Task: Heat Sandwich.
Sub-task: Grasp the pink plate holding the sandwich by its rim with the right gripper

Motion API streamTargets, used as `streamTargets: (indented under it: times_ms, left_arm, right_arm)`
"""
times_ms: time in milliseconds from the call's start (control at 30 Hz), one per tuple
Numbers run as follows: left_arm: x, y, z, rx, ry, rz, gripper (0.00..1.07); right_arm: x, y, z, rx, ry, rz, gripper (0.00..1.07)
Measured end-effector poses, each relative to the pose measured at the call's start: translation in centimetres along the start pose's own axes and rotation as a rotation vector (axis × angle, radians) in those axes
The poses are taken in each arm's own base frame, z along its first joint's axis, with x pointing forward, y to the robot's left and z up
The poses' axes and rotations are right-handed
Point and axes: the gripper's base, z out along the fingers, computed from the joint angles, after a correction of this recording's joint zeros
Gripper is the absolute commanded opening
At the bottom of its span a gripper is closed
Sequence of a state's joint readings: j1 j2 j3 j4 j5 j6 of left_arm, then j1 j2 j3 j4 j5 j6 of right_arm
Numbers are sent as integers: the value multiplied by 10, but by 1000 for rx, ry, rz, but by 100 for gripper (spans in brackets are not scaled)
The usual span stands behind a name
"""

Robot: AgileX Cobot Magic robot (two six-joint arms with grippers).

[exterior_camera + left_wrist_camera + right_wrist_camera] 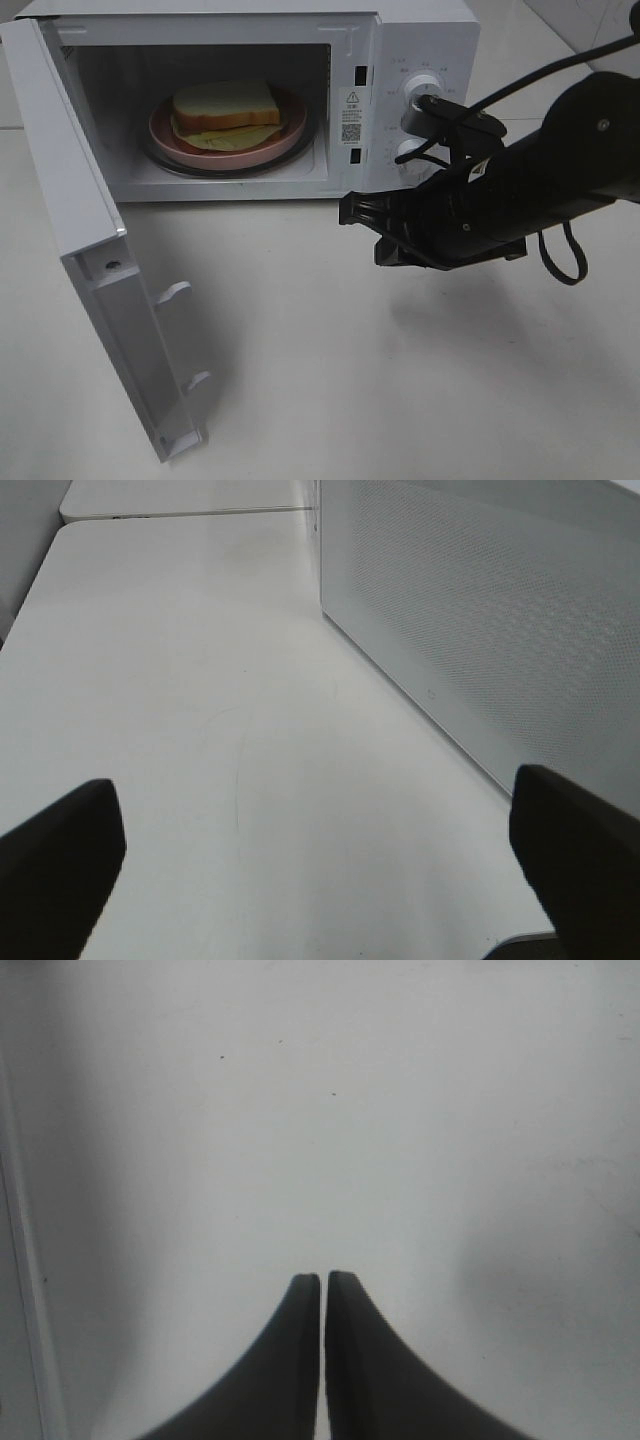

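Note:
The sandwich (225,106), cream-white bread over a pale yellow-green layer, lies on a round pink plate (285,140) inside the open microwave (400,30). My right gripper (346,210) hovers over the table in front of the microwave's lower right corner, pointing left. It is outside the cavity and apart from the sandwich. In the right wrist view its fingers (300,1360) are pressed together with nothing between them. My left gripper (320,880) shows only in the left wrist view. It is open wide over bare table beside the microwave's perforated wall (480,610).
The microwave door (90,270) stands swung out to the left, reaching toward the table's front. Two white knobs (424,86) sit on the control panel just behind my right arm. The white table (350,380) spreads in front.

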State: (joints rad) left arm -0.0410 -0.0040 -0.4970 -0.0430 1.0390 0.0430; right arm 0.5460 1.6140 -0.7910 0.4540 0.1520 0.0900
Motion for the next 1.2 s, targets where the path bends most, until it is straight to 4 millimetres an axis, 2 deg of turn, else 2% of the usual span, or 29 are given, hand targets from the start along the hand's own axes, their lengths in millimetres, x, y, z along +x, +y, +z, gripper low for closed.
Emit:
streamTargets:
  times_ms: [467,667,733,800,900,1000,1067,1167,1200]
  left_arm:
    - [0,0,0,0,0,0,103]
    - [0,0,0,0,0,0,103]
    - [0,0,0,0,0,0,103]
    - [0,0,0,0,0,0,103]
    - [0,0,0,0,0,0,103]
    - [0,0,0,0,0,0,103]
    - [0,0,0,0,0,0,103]
    - [0,0,0,0,0,0,103]
    - [0,0,0,0,0,0,103]
  right_arm:
    - [-14,22,-15,-71,143,-410,8]
    - [-14,22,-20,-83,225,-724,8]
    - [-14,22,-20,-84,230,-772,8]
    - [-12,20,-21,-89,252,-920,8]
    - [-11,20,-21,-99,258,-1009,8]
    - [-10,19,-21,-132,272,-1222,8]
    - [-10,19,-22,-139,271,-1267,8]
    - [-10,18,-22,-173,264,-1501,8]
    - [-10,18,-22,-173,264,-1501,8]
